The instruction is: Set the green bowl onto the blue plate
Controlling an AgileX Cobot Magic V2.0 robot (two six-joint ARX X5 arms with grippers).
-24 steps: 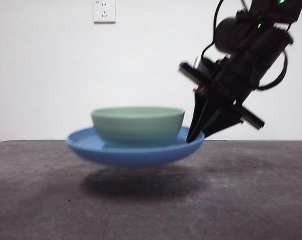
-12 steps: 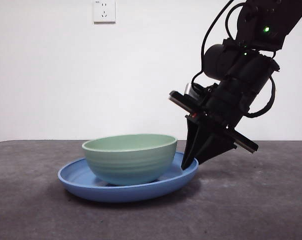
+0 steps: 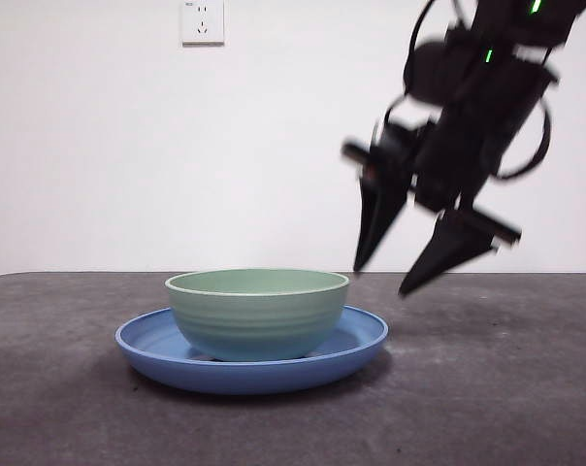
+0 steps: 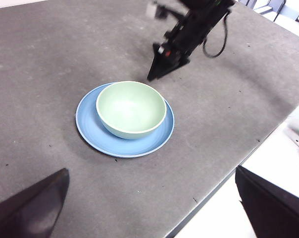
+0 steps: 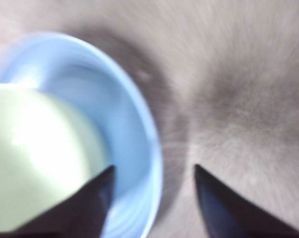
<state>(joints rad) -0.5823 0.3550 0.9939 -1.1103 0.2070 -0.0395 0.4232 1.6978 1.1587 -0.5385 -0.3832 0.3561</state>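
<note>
The green bowl [image 3: 258, 313] stands upright inside the blue plate [image 3: 356, 340], which rests flat on the dark table. Both show in the left wrist view, bowl [image 4: 131, 107] on plate [image 4: 88, 121], and blurred in the right wrist view, bowl [image 5: 35, 163] and plate [image 5: 134, 134]. My right gripper [image 3: 382, 278] is open and empty, raised just above and to the right of the plate's rim; in its own view [image 5: 153, 169] the jaws straddle the rim without touching. My left gripper [image 4: 152, 171] is open, high above the table, far from the plate.
The table's edge [image 4: 224, 191] runs close to the plate on one side in the left wrist view. A wall socket [image 3: 202, 21] is on the white wall behind.
The plate with the bowl came down from the air onto the table. My right gripper let go of the plate's rim, opened and rose up and to the right.
</note>
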